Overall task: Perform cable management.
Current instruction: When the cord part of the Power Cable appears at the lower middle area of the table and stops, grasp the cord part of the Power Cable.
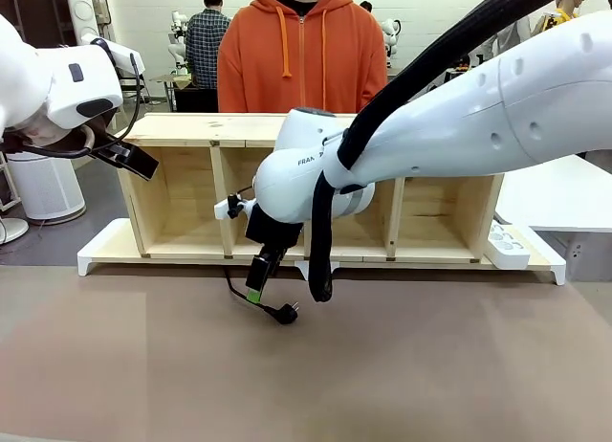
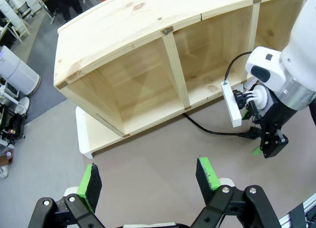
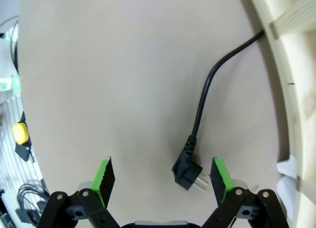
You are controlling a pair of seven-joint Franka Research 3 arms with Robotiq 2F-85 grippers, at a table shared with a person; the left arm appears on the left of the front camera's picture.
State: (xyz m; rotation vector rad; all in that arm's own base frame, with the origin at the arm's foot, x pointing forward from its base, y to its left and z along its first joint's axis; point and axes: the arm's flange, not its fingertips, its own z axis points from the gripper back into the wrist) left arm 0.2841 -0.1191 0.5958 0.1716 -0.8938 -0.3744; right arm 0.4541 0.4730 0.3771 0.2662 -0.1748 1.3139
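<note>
While one cable (image 3: 200, 114) (plug (image 3: 189, 172) free) lies flat, two jaws gape empty.

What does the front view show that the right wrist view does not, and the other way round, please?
Front view: a person in an orange hoodie stands behind the wooden shelf, whose compartments are open, and a white power strip lies at its right end. Right wrist view: the plug's metal pins, framed by the open right gripper. Both: the black cable leading from the shelf's front edge to its plug on the brown table.
</note>
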